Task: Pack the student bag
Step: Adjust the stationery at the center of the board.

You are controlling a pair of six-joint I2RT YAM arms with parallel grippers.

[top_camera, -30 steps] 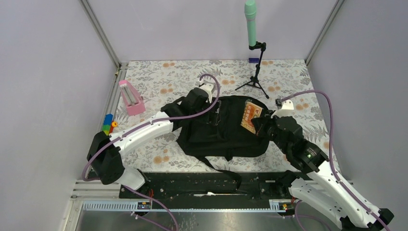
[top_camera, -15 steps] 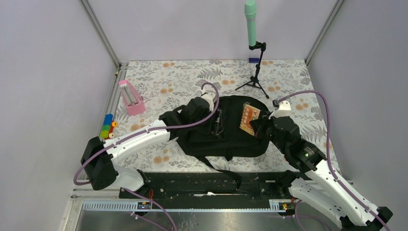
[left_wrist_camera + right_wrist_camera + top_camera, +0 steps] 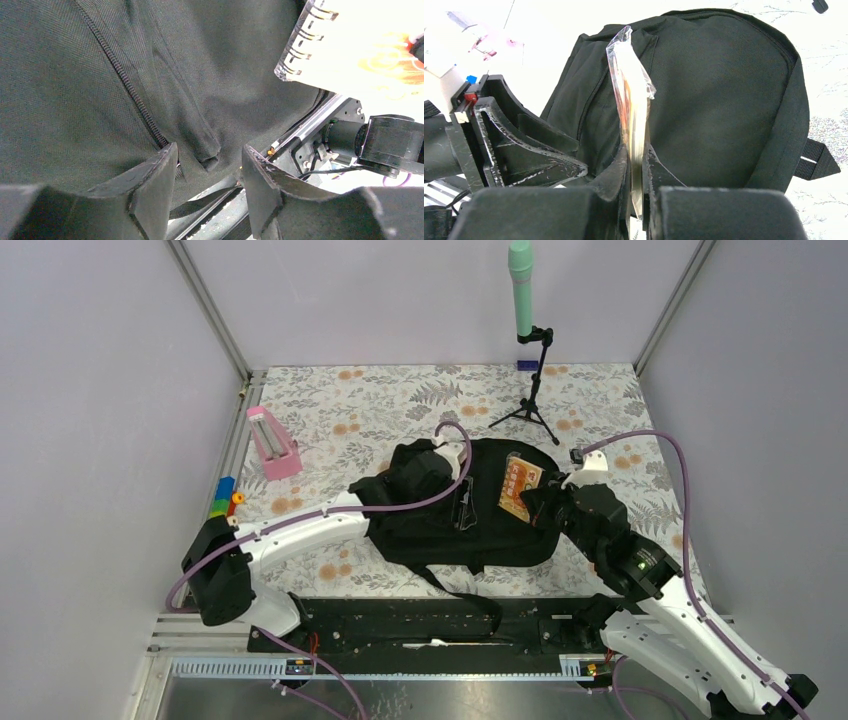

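Observation:
The student bag (image 3: 470, 535) lies flat in the middle of the table, black, with a zip (image 3: 127, 85) running across its front. My left gripper (image 3: 209, 160) is above the bag near its middle, open part-way. A small fold of bag fabric by the zip's end lies below its fingertips. My right gripper (image 3: 636, 160) is shut on a spiral-bound notebook (image 3: 631, 100) in clear wrap. It holds the notebook on edge above the bag's right side (image 3: 520, 485). The left gripper's fingers (image 3: 524, 150) show just left of the notebook.
A pink wedge-shaped object (image 3: 272, 443) and coloured blocks (image 3: 225, 502) sit at the left edge. A tripod with a green cylinder (image 3: 530, 390) stands behind the bag. Walls close in both sides. A black rail (image 3: 420, 625) runs along the near edge.
My left arm has slid right across the bag towards the notebook, and its jaws have narrowed. The right gripper and notebook have shifted only slightly.

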